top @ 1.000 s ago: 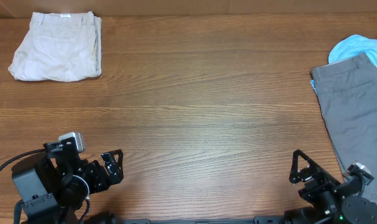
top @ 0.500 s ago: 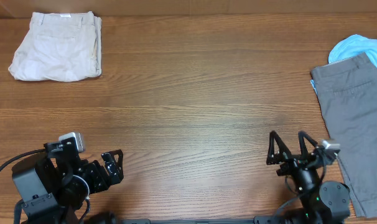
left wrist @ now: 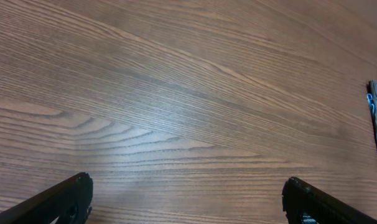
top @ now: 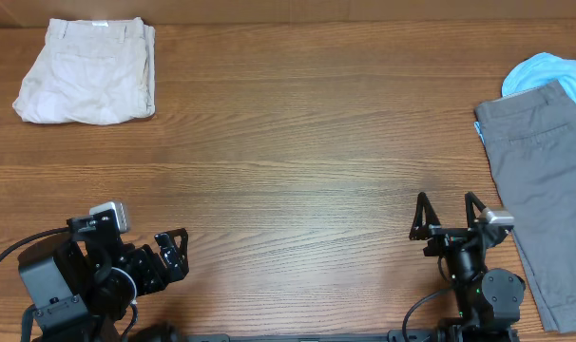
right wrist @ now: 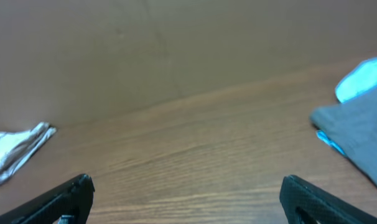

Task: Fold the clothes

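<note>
3 garments are laid on the wooden bench (top: 297, 142). Light beige khaki shorts (top: 86, 84) are placed at the far left corner, folded into a compact shape, with the waistband turned to the far edge and a small white label shown there. Grey shorts (top: 540, 180) are spread flat along the right side, with the waistband at the far end and the legs run down towards the near edge. A light blue garment (top: 549, 74) is bunched at the far right, touching the grey waistband and partly covered by it.

2 hands are positioned at the near edge, well apart from each other. The left hand (top: 179, 253) is held raised at the near left, pointed to the right, with its jaws spread wide. In the left wrist view, only bare wood grain is framed between its 2 dark fingers (left wrist: 64, 200), and a sliver of the grey shorts is caught at the right border.

The right hand (top: 447, 201) is held right of centre, near the left edge of the grey shorts but apart from them, pointed to the far side. Its jaws are likewise spread wide, and bare wood is seen between its fingers (right wrist: 64, 199) in the right wrist view. Beyond them, the beige shorts are seen far left, and the grey and blue garments at the right.
</note>
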{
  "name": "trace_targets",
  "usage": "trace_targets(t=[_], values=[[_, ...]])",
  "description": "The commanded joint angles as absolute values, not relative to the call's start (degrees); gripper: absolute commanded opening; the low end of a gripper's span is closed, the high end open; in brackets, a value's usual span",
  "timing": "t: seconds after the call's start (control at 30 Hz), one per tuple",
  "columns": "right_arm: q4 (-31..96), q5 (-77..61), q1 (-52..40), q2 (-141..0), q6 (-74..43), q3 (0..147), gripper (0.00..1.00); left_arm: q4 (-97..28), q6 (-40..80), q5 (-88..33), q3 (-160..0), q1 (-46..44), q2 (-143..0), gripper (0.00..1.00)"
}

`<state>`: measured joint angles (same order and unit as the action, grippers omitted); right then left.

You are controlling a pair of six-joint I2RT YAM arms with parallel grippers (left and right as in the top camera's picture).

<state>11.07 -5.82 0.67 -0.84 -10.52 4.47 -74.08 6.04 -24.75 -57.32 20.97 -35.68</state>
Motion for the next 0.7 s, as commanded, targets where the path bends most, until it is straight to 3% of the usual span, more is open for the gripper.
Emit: trace_targets(t=[0.0, 0.67], values=[[10.6, -7.6, 0.8, -0.2, -4.3, 3.9, 1.00, -73.9, 6.6, -24.4, -57.0, 20.6, -35.6, 1.00], [0.5, -7.3, 0.8, -0.2, -4.0, 0.4, 1.00, -73.9, 6.6, -24.4, -57.0, 20.6, -35.6, 1.00]])
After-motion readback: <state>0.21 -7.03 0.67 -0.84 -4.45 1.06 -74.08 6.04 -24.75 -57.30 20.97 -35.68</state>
